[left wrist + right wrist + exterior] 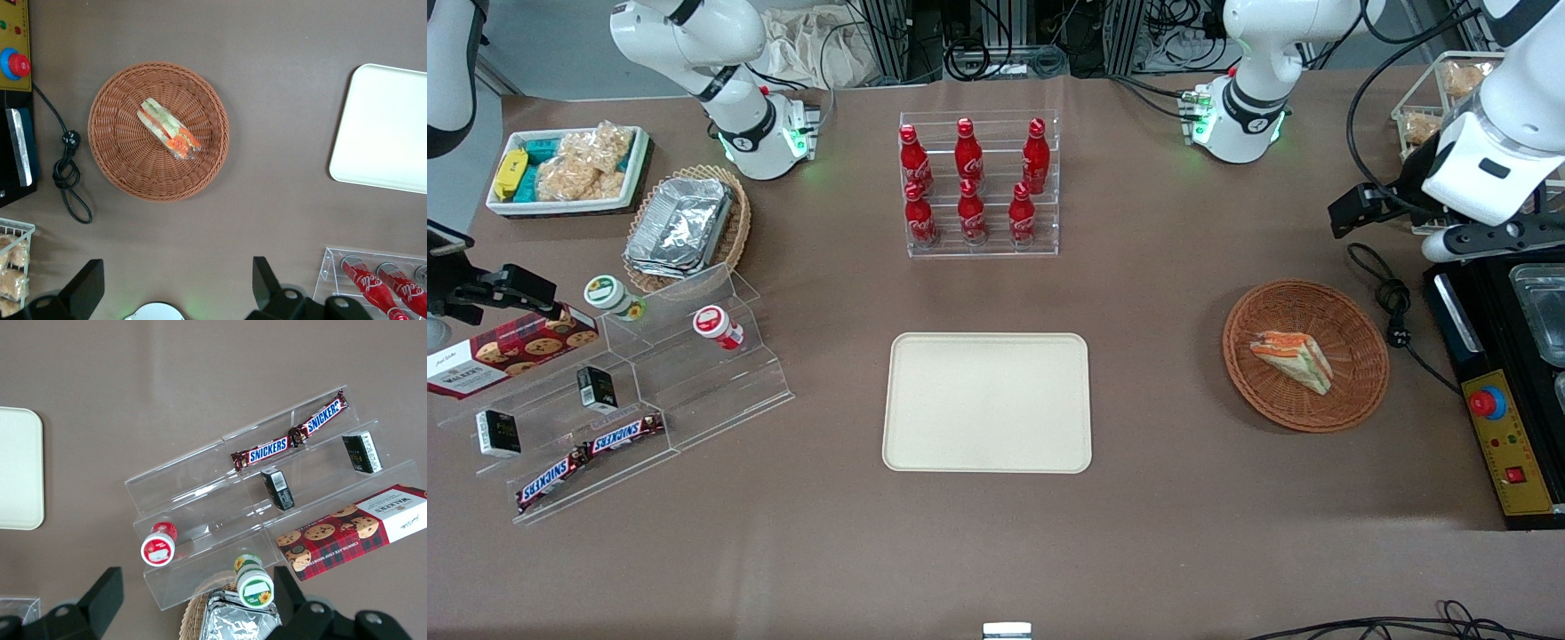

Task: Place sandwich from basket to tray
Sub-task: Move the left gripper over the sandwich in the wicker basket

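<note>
The sandwich [1291,360], a wrapped wedge with orange and green filling, lies in the round reddish-brown wicker basket [1352,311]. Both also show in the left wrist view: the sandwich [169,129] in the basket [113,160]. The cream tray [987,402] lies flat and bare at the table's middle, nearer the parked arm than the basket; its corner shows in the left wrist view [383,130]. My left gripper [1485,238] hangs high at the working arm's end of the table, farther from the front camera than the basket. In the wrist view it [175,287] is open and empty, well apart from the basket.
A clear rack of red cola bottles [978,182] stands farther back than the tray. A black appliance with a red button [1489,404] and a looped black cable [1396,302] lie beside the basket. A wire basket of snacks [1427,116] stands at the back.
</note>
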